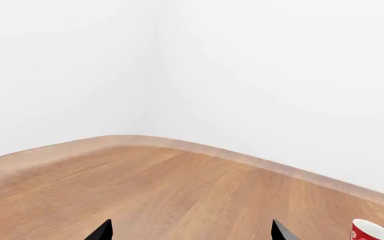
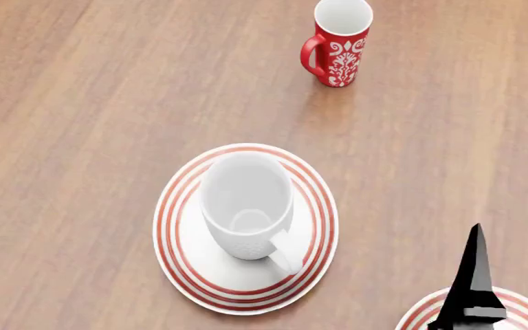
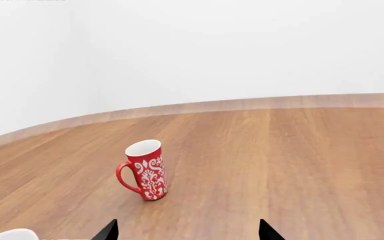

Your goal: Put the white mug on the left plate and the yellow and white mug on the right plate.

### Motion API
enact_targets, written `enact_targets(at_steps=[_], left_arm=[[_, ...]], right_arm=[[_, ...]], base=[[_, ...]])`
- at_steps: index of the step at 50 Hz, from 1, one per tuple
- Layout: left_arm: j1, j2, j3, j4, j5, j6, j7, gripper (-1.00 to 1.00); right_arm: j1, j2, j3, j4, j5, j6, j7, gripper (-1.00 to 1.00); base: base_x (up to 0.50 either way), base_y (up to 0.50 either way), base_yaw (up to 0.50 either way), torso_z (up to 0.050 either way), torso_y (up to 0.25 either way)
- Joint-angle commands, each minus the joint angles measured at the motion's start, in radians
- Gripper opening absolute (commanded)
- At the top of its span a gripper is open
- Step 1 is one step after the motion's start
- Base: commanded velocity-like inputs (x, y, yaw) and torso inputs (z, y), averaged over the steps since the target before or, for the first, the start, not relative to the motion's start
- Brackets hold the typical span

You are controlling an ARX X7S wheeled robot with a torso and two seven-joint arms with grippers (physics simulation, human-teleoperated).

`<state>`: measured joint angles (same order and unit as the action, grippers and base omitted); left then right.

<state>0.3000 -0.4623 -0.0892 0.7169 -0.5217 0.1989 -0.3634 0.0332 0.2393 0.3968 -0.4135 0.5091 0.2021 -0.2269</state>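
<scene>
The white mug (image 2: 244, 206) stands upright on the left plate (image 2: 179, 206), handle toward the near right. Its rim also shows in the right wrist view (image 3: 8, 234). Only the edge of the right plate (image 2: 420, 317) shows at the bottom right, and a black finger (image 2: 473, 275) of my right arm stands over it. The yellow and white mug is out of view. My right gripper (image 3: 187, 232) is open and empty, facing the red mug. My left gripper (image 1: 192, 232) is open and empty over bare wood.
A tall red mug with a white floral pattern (image 2: 340, 45) stands upright at the far side of the wooden table; it also shows in the right wrist view (image 3: 145, 170) and the left wrist view (image 1: 370, 232). White walls stand beyond the table's curved edge (image 1: 178, 144).
</scene>
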Motion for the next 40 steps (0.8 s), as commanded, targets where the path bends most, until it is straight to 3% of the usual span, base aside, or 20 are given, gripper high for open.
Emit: enact_targets(at_steps=[1, 4, 9, 14, 21, 31, 40], left_arm=[[-0.105, -0.003, 0.109, -0.083, 0.038, -0.080, 0.031, 1.00], [-0.194, -0.032, 0.204, -0.113, 0.082, -0.183, 0.068, 1.00], [-0.335, -0.079, 0.241, -0.074, 0.037, -0.337, 0.073, 1.00], [-0.488, -0.126, 0.254, 0.034, -0.038, -0.510, 0.037, 1.00], [-0.667, -0.130, 0.268, 0.064, -0.116, -0.638, 0.008, 1.00], [-0.800, -0.162, 0.240, 0.152, -0.204, -0.750, -0.048, 1.00], [-0.810, -0.199, 0.169, 0.214, -0.287, -0.768, -0.089, 1.00]], right_arm=[[0.337, -0.005, -0.140, 0.272, -0.107, 0.013, 0.078, 1.00], [0.436, -0.022, -0.160, 0.379, -0.153, -0.029, 0.105, 1.00], [0.524, -0.025, -0.179, 0.395, -0.168, -0.011, 0.134, 1.00], [0.571, -0.021, -0.180, 0.282, -0.120, 0.084, 0.169, 1.00], [0.623, 0.030, -0.200, 0.074, -0.086, 0.247, 0.225, 1.00], [0.635, 0.056, -0.146, -0.196, 0.047, 0.403, 0.295, 1.00], [0.657, 0.072, -0.131, -0.335, 0.110, 0.478, 0.351, 1.00]], base=[[0.00, 0.00, 0.00, 0.000, 0.000], [0.00, 0.00, 0.00, 0.000, 0.000], [0.00, 0.00, 0.00, 0.000, 0.000], [0.00, 0.00, 0.00, 0.000, 0.000], [0.00, 0.00, 0.00, 0.000, 0.001], [0.00, 0.00, 0.00, 0.000, 0.000], [0.00, 0.00, 0.00, 0.000, 0.000]])
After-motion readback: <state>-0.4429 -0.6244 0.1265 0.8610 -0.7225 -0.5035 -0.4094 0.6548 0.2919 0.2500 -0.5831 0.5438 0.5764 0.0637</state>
